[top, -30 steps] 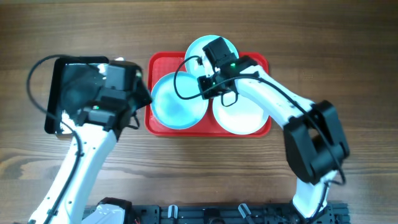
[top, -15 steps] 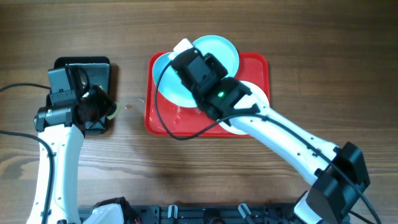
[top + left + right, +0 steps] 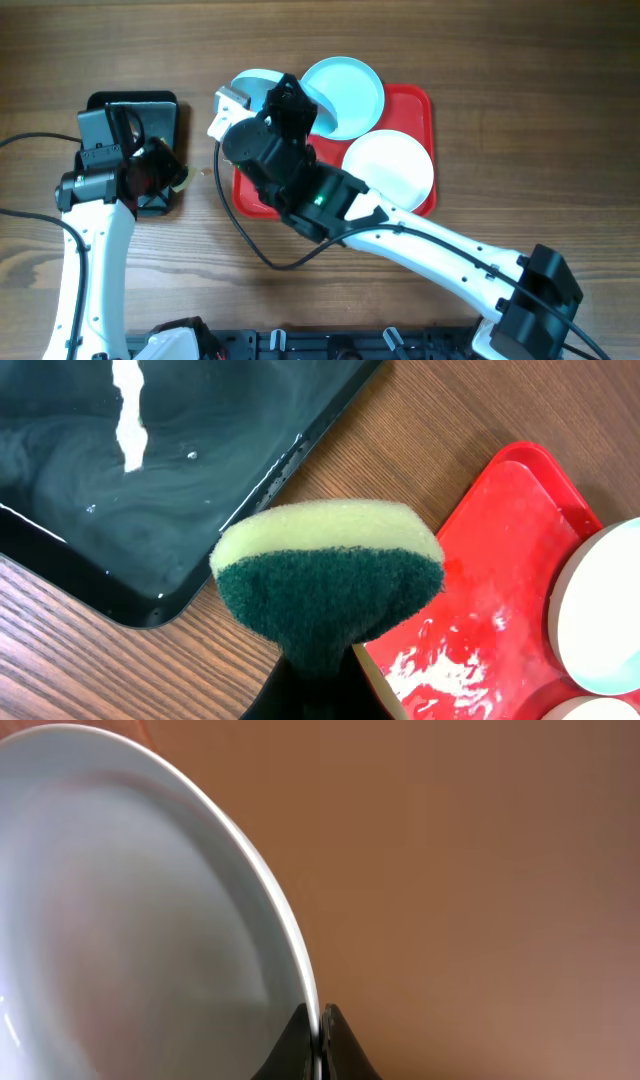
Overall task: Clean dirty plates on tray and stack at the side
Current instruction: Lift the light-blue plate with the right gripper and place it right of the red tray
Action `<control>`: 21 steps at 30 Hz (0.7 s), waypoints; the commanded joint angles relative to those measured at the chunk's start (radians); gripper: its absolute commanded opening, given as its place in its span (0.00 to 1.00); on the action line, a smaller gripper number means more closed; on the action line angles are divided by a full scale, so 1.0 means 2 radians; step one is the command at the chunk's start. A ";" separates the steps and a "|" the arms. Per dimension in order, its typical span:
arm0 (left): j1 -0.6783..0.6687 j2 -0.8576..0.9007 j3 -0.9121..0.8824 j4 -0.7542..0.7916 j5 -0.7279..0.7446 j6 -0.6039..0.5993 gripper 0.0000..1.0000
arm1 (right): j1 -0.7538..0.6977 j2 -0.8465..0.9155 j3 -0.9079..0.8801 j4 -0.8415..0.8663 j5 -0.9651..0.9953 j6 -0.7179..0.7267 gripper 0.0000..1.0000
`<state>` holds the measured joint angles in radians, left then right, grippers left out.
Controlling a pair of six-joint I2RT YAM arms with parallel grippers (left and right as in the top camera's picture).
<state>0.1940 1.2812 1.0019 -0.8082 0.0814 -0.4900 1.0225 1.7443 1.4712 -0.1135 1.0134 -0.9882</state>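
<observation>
The right gripper (image 3: 320, 1028) pinches the rim of 1 plate (image 3: 130, 920) between narrow fingers, holding it over the red tray's (image 3: 418, 110) far-left corner. The left gripper (image 3: 312, 682) clamps a yellow-green sponge (image 3: 330, 565) just beside the black tray (image 3: 120, 480). Farther off, an aqua plate (image 3: 350, 90) and a white plate (image 3: 392, 168) lie on the red tray.

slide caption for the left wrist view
Left gripper holds a sponge over the table, between black tray and red tray.
</observation>
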 commanded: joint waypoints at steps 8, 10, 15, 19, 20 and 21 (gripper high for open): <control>0.003 0.002 0.006 0.001 0.009 0.010 0.04 | -0.024 -0.010 0.003 -0.029 -0.013 0.249 0.04; 0.003 0.005 0.006 0.001 0.009 0.010 0.04 | -0.047 -0.006 0.001 -0.092 -0.133 0.381 0.04; 0.003 0.008 0.006 0.001 0.010 0.010 0.04 | -0.123 0.019 -0.002 -0.174 -0.399 0.471 0.04; 0.003 0.008 0.006 0.001 0.010 0.010 0.04 | -0.163 -0.010 -0.002 -0.153 -0.407 0.572 0.04; 0.003 0.008 0.006 0.000 0.010 0.010 0.04 | -0.181 -0.022 -0.002 -0.147 -0.418 0.588 0.04; 0.003 0.008 0.006 -0.001 0.010 0.010 0.04 | -0.206 -0.036 -0.002 -0.142 -0.436 0.605 0.04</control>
<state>0.1940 1.2922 1.0019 -0.8082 0.0814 -0.4900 0.7013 1.7634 1.4628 -0.4213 0.2672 0.0170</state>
